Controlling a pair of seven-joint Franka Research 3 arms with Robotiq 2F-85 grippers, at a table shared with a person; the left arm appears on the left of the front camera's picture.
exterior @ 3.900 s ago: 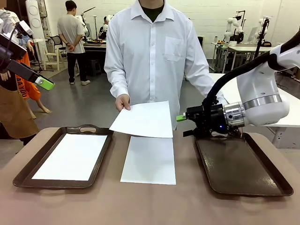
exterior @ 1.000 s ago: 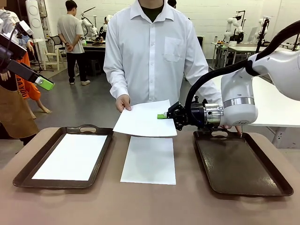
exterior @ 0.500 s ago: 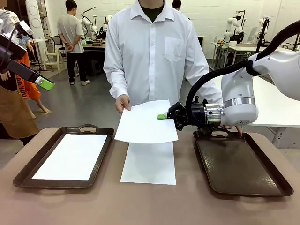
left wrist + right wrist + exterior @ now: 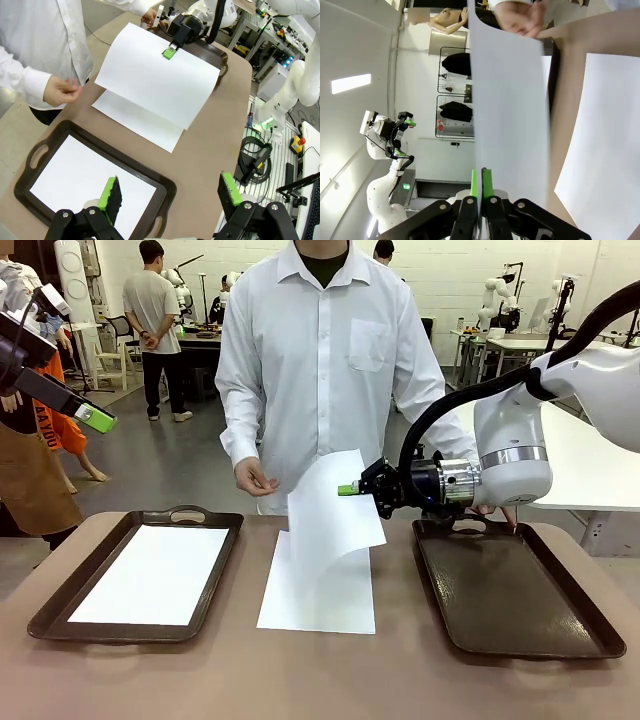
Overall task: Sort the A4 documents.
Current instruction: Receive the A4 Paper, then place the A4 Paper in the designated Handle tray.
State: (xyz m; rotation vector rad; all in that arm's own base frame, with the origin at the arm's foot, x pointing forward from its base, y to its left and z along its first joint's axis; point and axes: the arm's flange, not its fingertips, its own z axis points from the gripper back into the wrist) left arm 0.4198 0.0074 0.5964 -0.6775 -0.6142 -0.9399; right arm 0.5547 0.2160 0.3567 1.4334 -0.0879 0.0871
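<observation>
My right gripper (image 4: 347,490) is shut on the edge of a white A4 document (image 4: 335,512), which droops from it above the table's middle. In the right wrist view the same sheet (image 4: 510,110) rises from my shut right gripper (image 4: 480,181). The person's hand (image 4: 250,480) is off the sheet, just to its left. A second A4 document (image 4: 318,592) lies flat on the table below. A third (image 4: 150,575) lies in the left brown tray (image 4: 60,605). My left gripper (image 4: 170,192) hovers open high over that tray, its fingertip (image 4: 95,419) at the far left.
The right brown tray (image 4: 515,590) holds nothing and sits under my right arm. The person stands at the far side of the table, directly behind the sheets. Bare tabletop (image 4: 320,670) runs along the front edge.
The person has let go of the sheet and drawn the hand back. The sheet, held level between hand and gripper before, now hangs curled from my right gripper alone.
</observation>
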